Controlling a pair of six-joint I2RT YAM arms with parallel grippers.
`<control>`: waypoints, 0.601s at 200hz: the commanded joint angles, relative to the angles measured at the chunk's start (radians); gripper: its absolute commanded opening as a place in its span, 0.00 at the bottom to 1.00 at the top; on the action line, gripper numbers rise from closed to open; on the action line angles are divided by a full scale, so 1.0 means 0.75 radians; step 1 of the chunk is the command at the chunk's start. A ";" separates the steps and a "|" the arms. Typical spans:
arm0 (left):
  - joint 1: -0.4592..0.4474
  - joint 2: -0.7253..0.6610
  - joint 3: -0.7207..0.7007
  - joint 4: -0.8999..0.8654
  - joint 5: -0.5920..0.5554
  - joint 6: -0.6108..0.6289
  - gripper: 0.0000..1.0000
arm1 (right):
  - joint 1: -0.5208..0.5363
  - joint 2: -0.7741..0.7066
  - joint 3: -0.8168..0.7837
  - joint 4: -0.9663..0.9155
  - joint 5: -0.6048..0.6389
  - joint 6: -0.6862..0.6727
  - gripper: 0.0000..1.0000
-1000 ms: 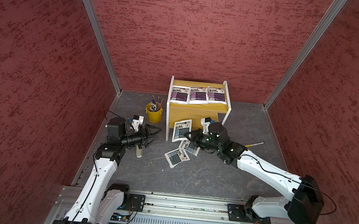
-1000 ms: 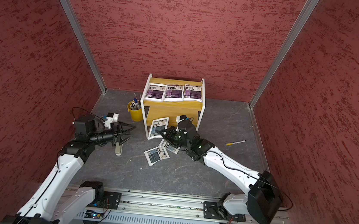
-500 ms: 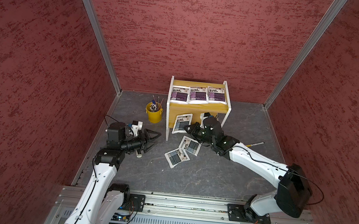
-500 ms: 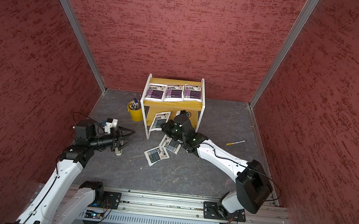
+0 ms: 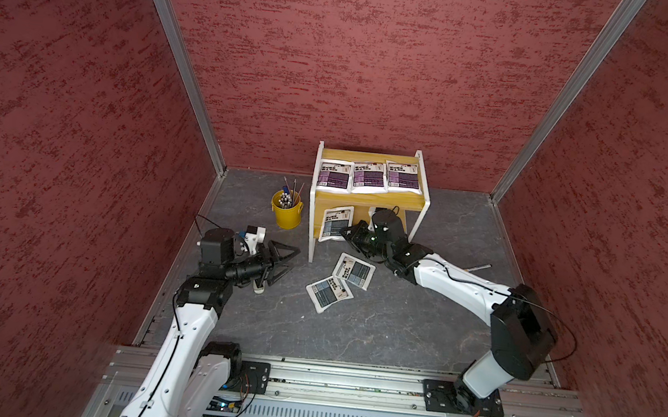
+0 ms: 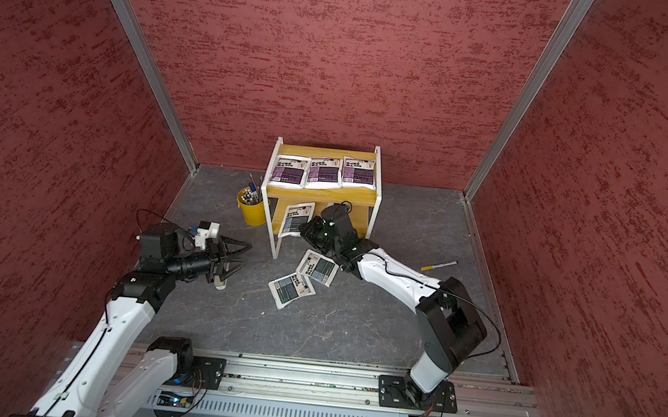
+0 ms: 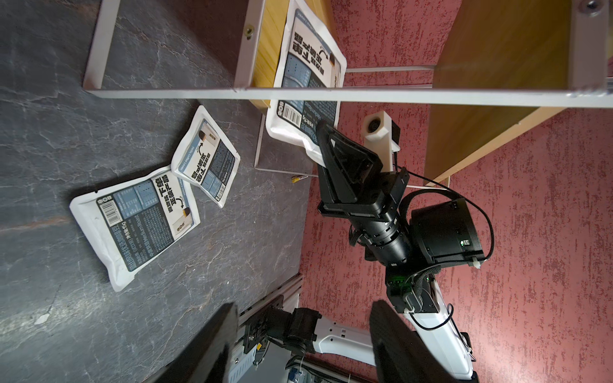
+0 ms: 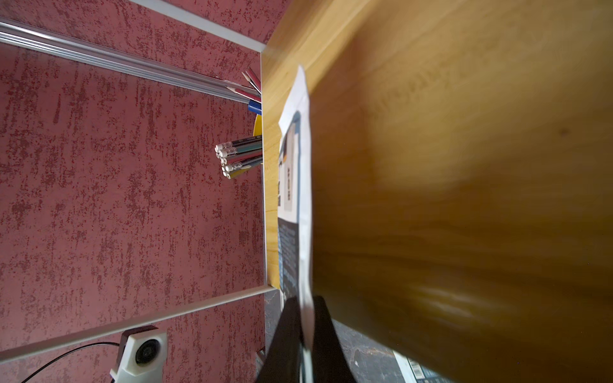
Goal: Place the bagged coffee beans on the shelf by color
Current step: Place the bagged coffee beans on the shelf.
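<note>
The shelf (image 5: 368, 199) has yellow wood-grain boards in a white frame. On its top board three coffee pouches lie flat side by side, touching: white, squarish, with black text above a purple block (image 5: 333, 175) (image 5: 370, 177) (image 5: 403, 177).

A fourth pouch (image 5: 336, 223), white with a blue-grey block, a barcode and bold black characters, lies on the shelf's lower board at the end on the left arm's side. Its near edge overhangs the front of the board. The right hand (image 5: 347, 233) is pinched tight on that overhanging edge. In the right wrist view the thin white rim of the pouch runs between the two dark fingers (image 8: 288, 331).

Two more blue-grey pouches lie face up on the dark surface just in front of the shelf. One (image 5: 354, 271) is close to the shelf's front leg. The other (image 5: 329, 294) lies further out, and their corners overlap. Both are slightly puffed, with a sealed white border.

The left hand (image 5: 288, 263) hangs above the surface, in front of the shelf and well apart from it. Its jaws are spread wide with nothing between them.
</note>
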 commanded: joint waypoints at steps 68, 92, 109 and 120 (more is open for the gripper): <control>-0.007 -0.005 -0.015 -0.005 -0.004 0.011 0.67 | -0.048 0.125 0.164 -0.001 -0.112 -0.064 0.14; -0.005 -0.007 -0.021 -0.003 -0.004 0.012 0.67 | -0.050 0.131 0.172 -0.016 -0.122 -0.063 0.40; -0.003 -0.007 -0.021 0.002 -0.004 0.008 0.67 | -0.050 0.119 0.163 -0.031 -0.122 -0.059 0.51; -0.003 -0.006 -0.024 0.006 -0.006 0.006 0.67 | -0.050 0.100 0.141 -0.037 -0.117 -0.045 0.54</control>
